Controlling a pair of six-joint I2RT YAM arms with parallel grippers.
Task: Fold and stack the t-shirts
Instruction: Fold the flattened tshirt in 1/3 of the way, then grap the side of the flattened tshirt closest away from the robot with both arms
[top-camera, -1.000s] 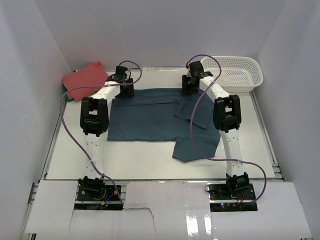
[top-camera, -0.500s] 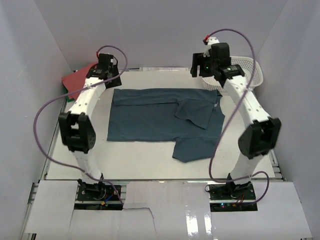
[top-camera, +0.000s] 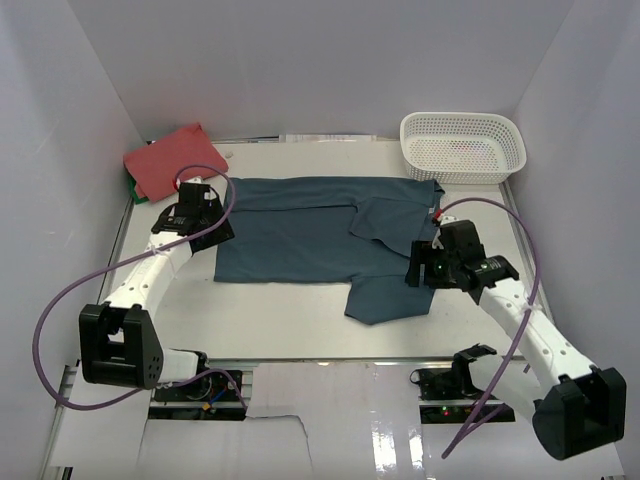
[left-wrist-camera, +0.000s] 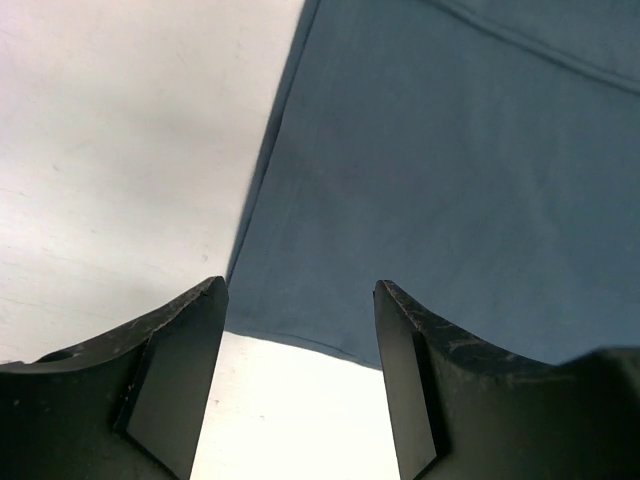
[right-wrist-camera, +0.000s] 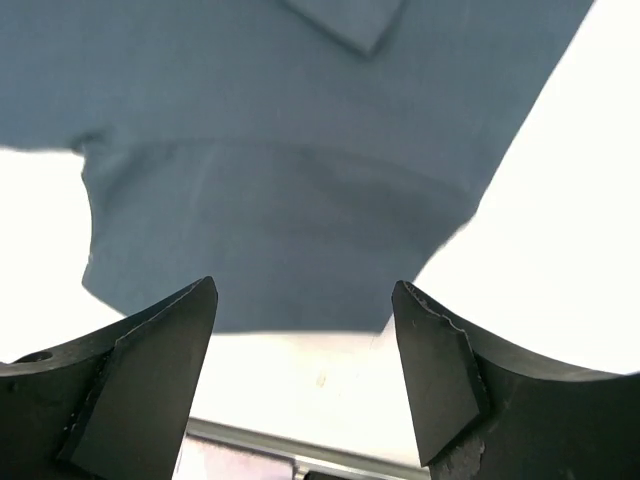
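Top external: teal t-shirt (top-camera: 300, 235), long axis left-right; left gripper (top-camera: 200, 218) at its left edge; right gripper (top-camera: 425, 268) at its near-right flap; both spread, empty.

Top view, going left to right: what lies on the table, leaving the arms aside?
Coral-red t-shirt → dark teal t-shirt → white lattice basket.
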